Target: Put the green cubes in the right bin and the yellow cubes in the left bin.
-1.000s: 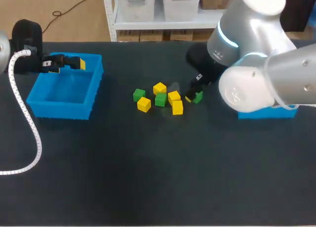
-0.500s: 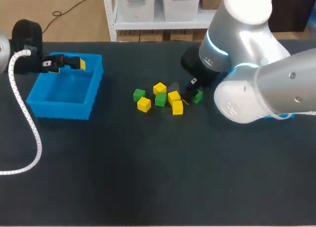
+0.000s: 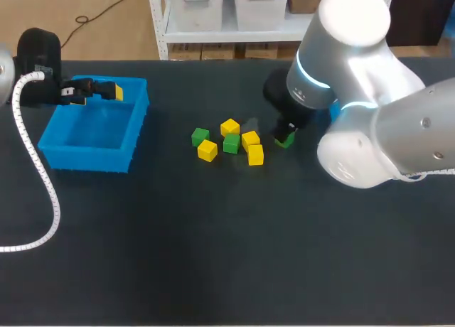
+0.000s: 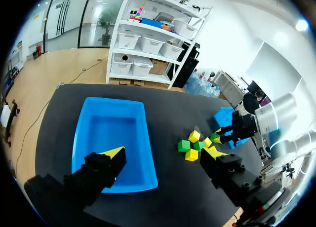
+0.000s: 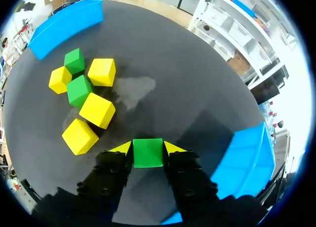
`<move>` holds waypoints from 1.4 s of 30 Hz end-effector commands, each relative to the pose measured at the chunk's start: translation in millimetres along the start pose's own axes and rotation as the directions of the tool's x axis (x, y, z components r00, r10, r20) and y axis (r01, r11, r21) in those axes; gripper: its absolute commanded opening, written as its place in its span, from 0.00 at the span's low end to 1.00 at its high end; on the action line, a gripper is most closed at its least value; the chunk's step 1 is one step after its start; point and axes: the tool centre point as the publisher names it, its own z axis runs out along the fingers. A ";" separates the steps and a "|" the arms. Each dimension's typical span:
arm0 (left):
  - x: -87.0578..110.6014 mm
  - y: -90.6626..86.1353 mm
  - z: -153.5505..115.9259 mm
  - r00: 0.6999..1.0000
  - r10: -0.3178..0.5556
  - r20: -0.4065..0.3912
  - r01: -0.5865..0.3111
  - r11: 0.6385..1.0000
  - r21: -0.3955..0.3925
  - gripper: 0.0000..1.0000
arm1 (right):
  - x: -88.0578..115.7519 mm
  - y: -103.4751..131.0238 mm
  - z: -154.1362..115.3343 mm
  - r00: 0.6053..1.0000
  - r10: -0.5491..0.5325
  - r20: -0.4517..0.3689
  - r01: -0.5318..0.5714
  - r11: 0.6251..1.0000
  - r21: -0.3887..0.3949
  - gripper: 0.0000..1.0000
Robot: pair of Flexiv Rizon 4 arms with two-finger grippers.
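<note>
The table (image 3: 213, 270) carries two blue open-topped bins. The left bin (image 3: 85, 158) stands near the table's left side. The right bin (image 5: 247, 158) stands just beside the right gripper (image 5: 147, 149) and is largely hidden under the right arm (image 3: 370, 121) in the head view. The left gripper (image 4: 163, 153) hovers over the left bin, jaws spread, nothing between them. The right gripper's jaws pinch one green cube (image 5: 147, 155) on two opposite flat faces, at or just above the table surface; which cannot be told. The cube is judged rigid, light and smooth-faced. Hold it centred on parallel faces with moderate force, as an off-centre hold may let it twist. Four yellow cubes (image 3: 250, 138) and two loose green cubes (image 3: 231, 143) lie clustered toward the left bin, apart from the held cube and clear of the route. Only the right bin's wall is likely to obstruct, so the cube must pass over the rim.
</note>
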 end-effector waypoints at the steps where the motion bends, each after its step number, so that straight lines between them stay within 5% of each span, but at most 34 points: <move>1: 1.3 3.3 0.5 1.000 0.003 0.008 -0.003 1.000 0.015 1.00 | 2.3 -2.2 -13.4 1.000 0.013 0.028 -0.014 0.998 0.059 0.00; 10: 1.3 3.3 0.5 1.000 0.003 0.008 -0.003 1.000 0.015 1.00 | -19.0 -58.6 -115.3 0.965 0.131 0.227 -0.157 0.983 0.097 0.00; 17: 1.3 3.3 0.5 1.000 0.003 0.008 -0.003 1.000 0.015 1.00 | 4.9 -125.8 -166.3 0.894 0.290 0.342 -0.348 0.930 0.120 0.00; 25: 1.3 3.3 0.5 1.000 0.003 0.008 -0.003 1.000 0.015 1.00 | 59.8 -155.6 -152.3 0.855 0.427 0.295 -0.476 0.872 0.115 0.00; 38: 1.3 3.3 0.5 1.000 0.003 0.008 -0.003 1.000 0.015 1.00 | 91.3 -143.8 -117.0 0.841 0.505 0.193 -0.530 0.841 0.110 0.00; 40: 1.3 3.3 0.5 1.000 0.003 0.008 -0.003 1.000 0.015 1.00 | 95.6 -140.8 -110.5 0.841 0.511 0.175 -0.532 0.840 0.106 0.31; 42: 1.3 3.3 0.5 1.000 0.003 0.008 -0.003 1.000 0.015 1.00 | 95.9 -138.5 -108.6 0.847 0.503 0.173 -0.525 0.842 0.121 1.00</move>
